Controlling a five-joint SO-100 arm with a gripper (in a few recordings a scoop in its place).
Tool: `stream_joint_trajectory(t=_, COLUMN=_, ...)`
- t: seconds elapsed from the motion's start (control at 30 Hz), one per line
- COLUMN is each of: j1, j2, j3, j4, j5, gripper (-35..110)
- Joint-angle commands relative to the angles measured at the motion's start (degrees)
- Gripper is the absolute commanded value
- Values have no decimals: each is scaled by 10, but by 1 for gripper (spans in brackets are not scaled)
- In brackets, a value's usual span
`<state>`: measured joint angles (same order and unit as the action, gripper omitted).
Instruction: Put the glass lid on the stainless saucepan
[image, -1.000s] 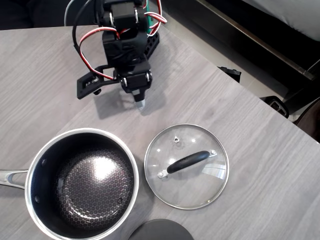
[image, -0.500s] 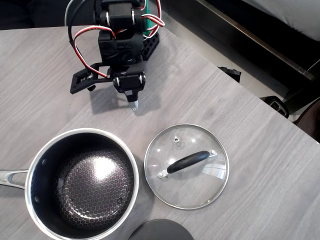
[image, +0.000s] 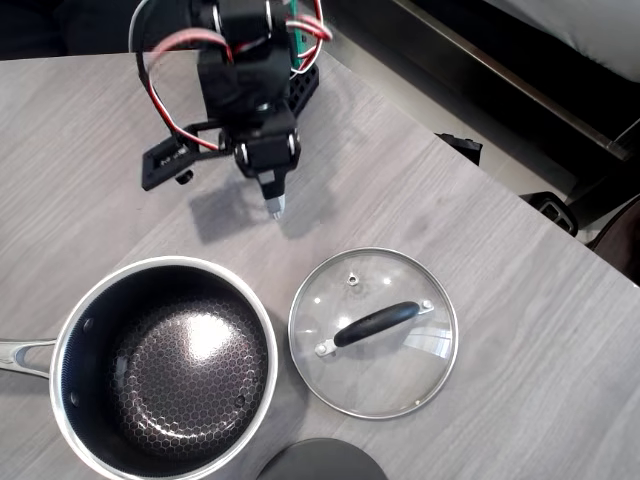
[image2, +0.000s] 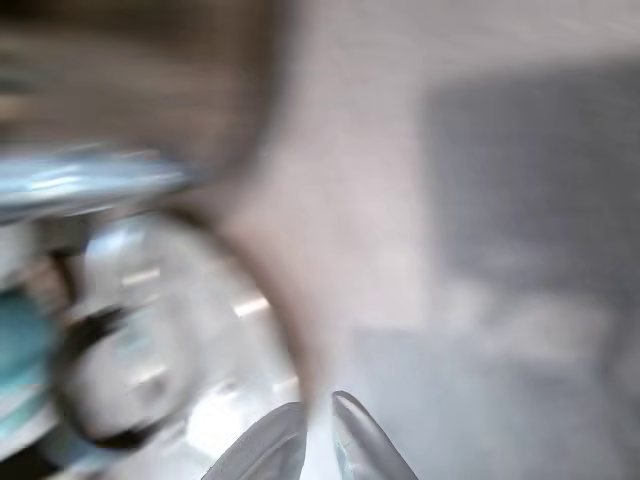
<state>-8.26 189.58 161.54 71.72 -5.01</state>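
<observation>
At the bottom of the wrist view my claw has its two tips pressed nearly together on nothing; the rest there is blur. In the overhead view the stainless saucepan sits open at lower left, and the glass lid lies flat on the surface just right of it, handle up. I judge the lid heavy, stiff, slick and breakable, so its black bar handle is my grip. My claw hangs low over the bare table behind it, in the upper left.
</observation>
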Motion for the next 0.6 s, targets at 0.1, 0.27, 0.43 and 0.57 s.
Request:
stream_joint_trajectory(t=0.1, j1=-53, j2=-188, j3=-285, j4=33, j5=3, gripper=0)
stream_joint_trajectory(t=0.27, j1=-94, j2=-489, j3=-619, j4=148, j5=60, gripper=0)
stream_joint_trajectory(t=0.43, j1=-134, j2=-693, j3=-766, j4=156, j5=81, gripper=0)
stream_joint_trajectory(t=0.57, j1=-155, j2=-802, j3=-810, j4=142, j5=88, gripper=0)
